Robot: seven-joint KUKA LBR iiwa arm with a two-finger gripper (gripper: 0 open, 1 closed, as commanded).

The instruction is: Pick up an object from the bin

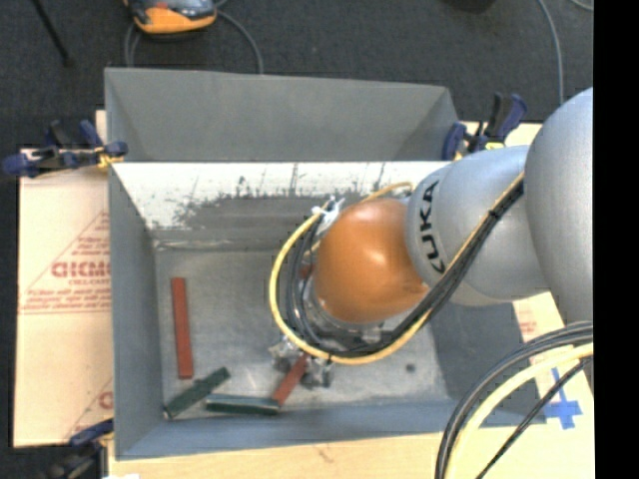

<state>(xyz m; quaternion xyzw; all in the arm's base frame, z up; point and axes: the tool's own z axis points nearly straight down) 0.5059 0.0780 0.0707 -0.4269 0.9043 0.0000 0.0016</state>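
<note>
Nearest the lens, the grey arm (519,228) reaches in from the right and bends down over the bin (235,297), its orange cover (364,257) and looped cables (283,267) hiding much of the bin's middle and front. Below that cover the gripper (303,362) sits low over the bin floor near the front wall; whether it is spread, pressed together or pinching anything cannot be told, since the wrist hides most of it. Of the loose things, the largest is a long red bar (182,327) lying lengthwise by the left wall, well apart from the gripper. Next come two dark green sticks in the front left corner, one slanted (197,391) and one nearly flat along the front wall (243,405). Smallest is a short reddish-brown stick (290,383), tilted, with its upper end right at the gripper and its lower end near the flat green stick. By its place, the step in hand looks like the descent or the grasp at this short stick, with the lift not yet done. The next move would call for a firm closure across the stick's narrow width, then a straight rise clear of the front wall and the neighbouring green stick.
</note>
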